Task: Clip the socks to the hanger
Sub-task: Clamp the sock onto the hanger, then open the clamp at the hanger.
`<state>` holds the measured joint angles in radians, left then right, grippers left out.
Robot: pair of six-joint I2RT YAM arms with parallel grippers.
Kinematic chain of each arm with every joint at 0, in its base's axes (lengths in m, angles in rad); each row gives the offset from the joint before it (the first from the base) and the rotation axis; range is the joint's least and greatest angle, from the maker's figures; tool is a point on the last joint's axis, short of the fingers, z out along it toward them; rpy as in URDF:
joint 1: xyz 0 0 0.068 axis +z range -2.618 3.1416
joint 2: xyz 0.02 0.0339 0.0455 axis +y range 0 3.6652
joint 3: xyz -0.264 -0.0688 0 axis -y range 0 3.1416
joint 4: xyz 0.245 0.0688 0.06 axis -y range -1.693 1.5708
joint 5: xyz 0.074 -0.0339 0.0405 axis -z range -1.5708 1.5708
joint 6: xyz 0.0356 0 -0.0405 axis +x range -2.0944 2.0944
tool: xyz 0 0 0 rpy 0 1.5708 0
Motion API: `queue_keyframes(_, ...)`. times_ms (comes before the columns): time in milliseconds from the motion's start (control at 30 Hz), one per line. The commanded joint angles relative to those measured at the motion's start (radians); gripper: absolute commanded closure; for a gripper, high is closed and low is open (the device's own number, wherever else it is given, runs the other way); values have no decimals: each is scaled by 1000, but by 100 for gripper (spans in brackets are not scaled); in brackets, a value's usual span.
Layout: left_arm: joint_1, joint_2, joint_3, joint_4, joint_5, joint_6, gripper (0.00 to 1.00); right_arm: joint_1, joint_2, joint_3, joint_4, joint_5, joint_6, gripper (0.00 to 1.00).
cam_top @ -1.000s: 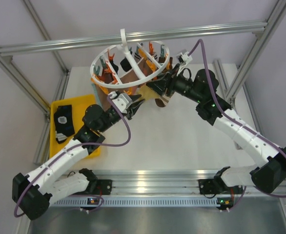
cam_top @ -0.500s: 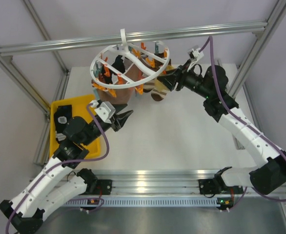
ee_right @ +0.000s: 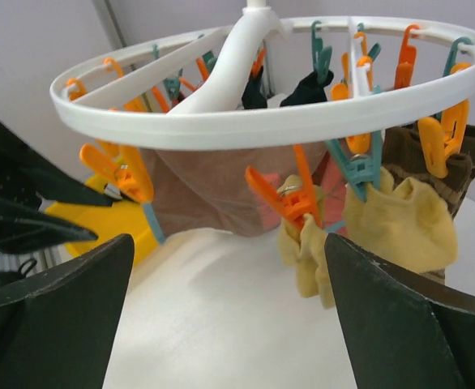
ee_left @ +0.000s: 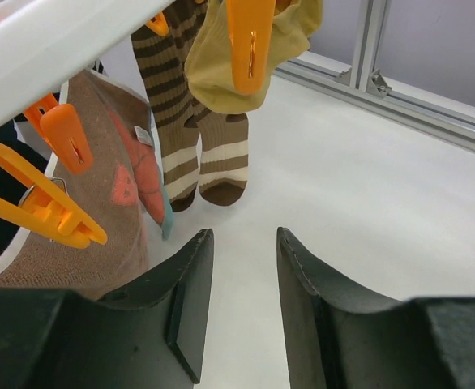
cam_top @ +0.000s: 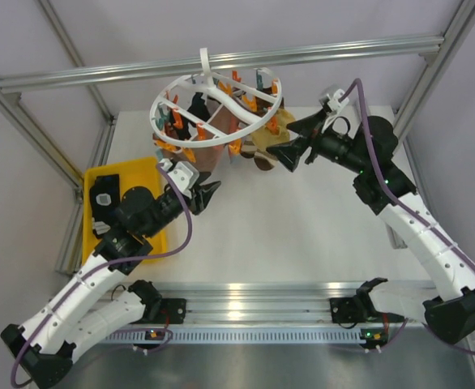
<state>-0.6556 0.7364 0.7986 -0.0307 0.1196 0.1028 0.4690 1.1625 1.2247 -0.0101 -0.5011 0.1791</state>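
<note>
The hanger (cam_top: 236,108) hangs by its hook from the crossbar (cam_top: 318,50) over the far edge of the table (cam_top: 302,227), a little toward the far-left corner. It is already well loaded. Against the left edge sits the yellow tray (cam_top: 128,170), with one dark sock (cam_top: 108,212) (the one with a white patch) lying in it.

Both arms reach toward the hanger's near side. The left gripper (cam_top: 211,193) is low, below the ring, its jaws parted by a narrow gap and holding nothing. The right gripper (cam_top: 290,143) comes in from the right, jaws spread wide and likewise bare. Hanging between them are a brown sock (ee_left: 100,194), a striped sock (ee_left: 193,154) and a mustard sock (ee_right: 400,223), held up by the clips (ee_right: 284,198).

From where I stand, the step in hand looks like going for the sock in the tray, and the left arm is the one nearest to it. To do it well, I'd have that gripper open wider before it goes down. It should take the sock at the cuff, so that a free edge of fabric stands out beyond the fingers. Then it should lift the sock clear of the tray wall before swinging toward the far edge.

The right gripper should meanwhile keep off the hung socks, since the hanger looks free to swing on its hook, and be ready to squeeze an unused clip. Which clips are free I cannot tell from here.
</note>
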Motion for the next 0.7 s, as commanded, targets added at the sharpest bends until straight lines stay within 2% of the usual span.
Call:
queue_keyframes(0,-3,-8,53,23,-12,-5,58,-15,-46,48,-97,-66,-85,0)
queue_keyframes(200,-1,-11,51,23,-37,-29,54,-10,-69,50,-122,-109,-66,0)
queue_keyframes(367,25,-17,45,51,-34,-54,51,19,-72,10,-12,-143,-26,0)
queue_keyframes(500,74,-14,44,54,-23,-95,51,123,-99,-69,183,-44,-149,4)
queue_keyframes(667,102,-12,44,51,-15,-100,51,206,-80,-80,229,25,-234,7)
